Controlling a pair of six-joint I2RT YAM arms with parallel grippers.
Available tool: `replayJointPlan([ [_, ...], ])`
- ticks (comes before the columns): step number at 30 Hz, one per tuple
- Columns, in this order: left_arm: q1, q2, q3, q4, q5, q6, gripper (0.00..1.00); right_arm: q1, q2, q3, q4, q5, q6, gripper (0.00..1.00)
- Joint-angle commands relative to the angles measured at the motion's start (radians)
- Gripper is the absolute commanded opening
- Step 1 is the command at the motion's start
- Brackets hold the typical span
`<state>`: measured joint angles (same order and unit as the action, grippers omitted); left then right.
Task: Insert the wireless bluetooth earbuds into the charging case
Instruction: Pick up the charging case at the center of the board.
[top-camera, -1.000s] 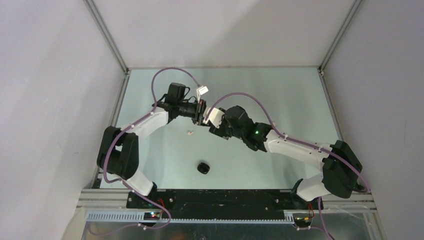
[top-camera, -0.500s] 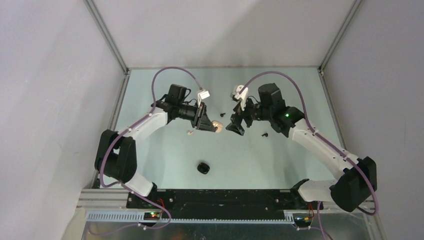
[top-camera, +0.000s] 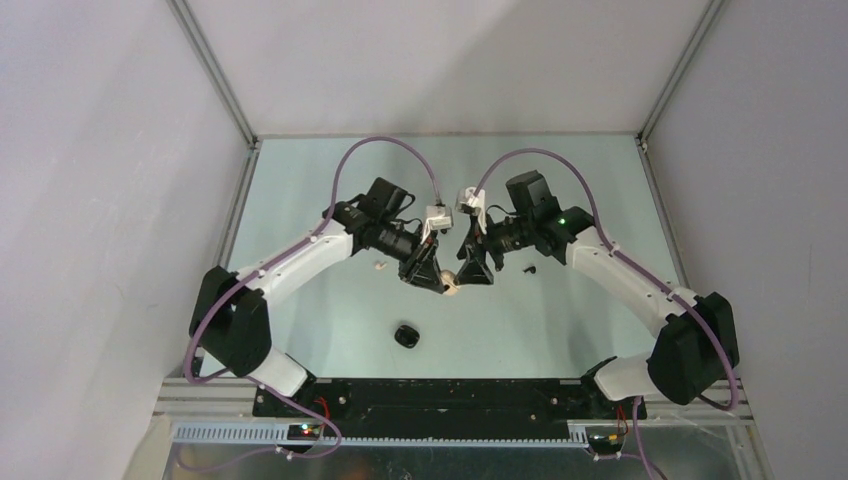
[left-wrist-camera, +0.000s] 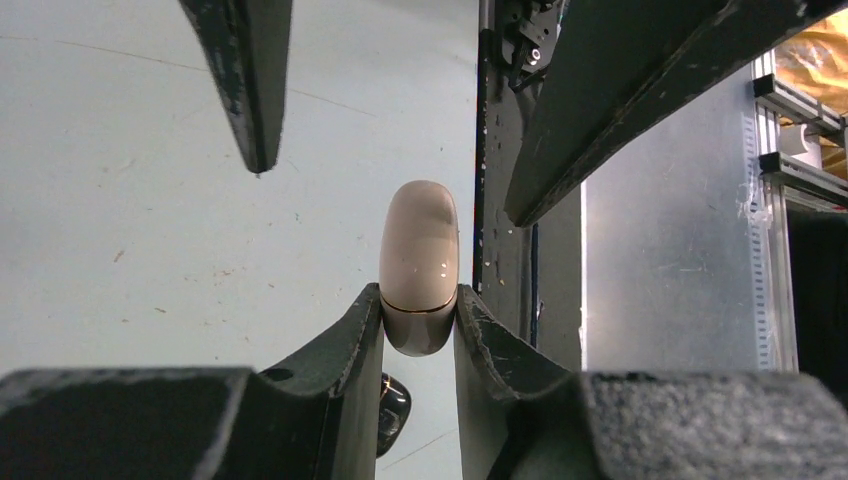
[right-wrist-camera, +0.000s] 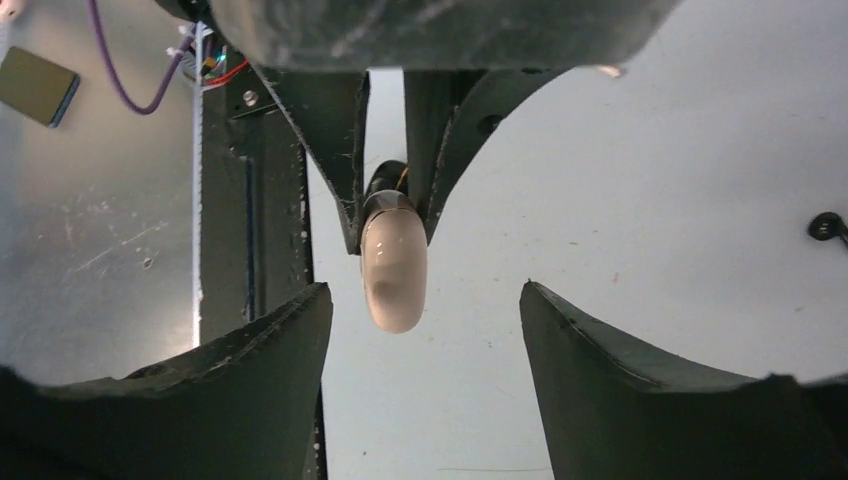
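My left fingers (left-wrist-camera: 345, 360) pinch the cream case (left-wrist-camera: 419, 260) by one end, and its lid is closed (a thin seam runs around it). My right fingers (right-wrist-camera: 270, 370) are spread wide on both sides of its free end and do not touch it. One white earbud (top-camera: 380, 265) lies on the tabletop (top-camera: 330, 200) beside my left arm, one black earbud (top-camera: 529, 269) beside my right arm. The black case (top-camera: 406, 336) lies nearer to the bases.

Table (top-camera: 620, 180): pale green, scuffed.
Walls (top-camera: 100, 200): white, three sides.
Frame posts (top-camera: 215, 70): aluminium, rear corners.
Base plate (top-camera: 450, 398): black, near edge.
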<state>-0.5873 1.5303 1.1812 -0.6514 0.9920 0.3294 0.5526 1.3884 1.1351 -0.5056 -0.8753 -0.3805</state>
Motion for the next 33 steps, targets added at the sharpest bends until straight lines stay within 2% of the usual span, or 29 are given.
replayJointPlan([
  [1,-0.016,-0.03,0.037,-0.05,-0.028,0.078,0.18,-0.006,-0.013,0.042,-0.102,-0.088,-0.101,0.71],
  [6,-0.024,-0.028,0.04,-0.053,-0.032,0.08,0.18,0.002,0.017,0.042,-0.137,-0.113,-0.13,0.65],
  [11,-0.025,-0.03,0.041,-0.054,-0.03,0.08,0.17,0.024,0.043,0.041,-0.122,-0.107,-0.116,0.64],
  [22,-0.026,-0.036,0.037,-0.052,-0.014,0.081,0.16,0.008,0.034,-0.027,0.083,-0.117,0.034,0.61],
  [33,-0.026,-0.047,0.036,-0.036,-0.019,0.066,0.12,-0.048,0.038,-0.108,0.186,-0.257,0.104,0.6],
])
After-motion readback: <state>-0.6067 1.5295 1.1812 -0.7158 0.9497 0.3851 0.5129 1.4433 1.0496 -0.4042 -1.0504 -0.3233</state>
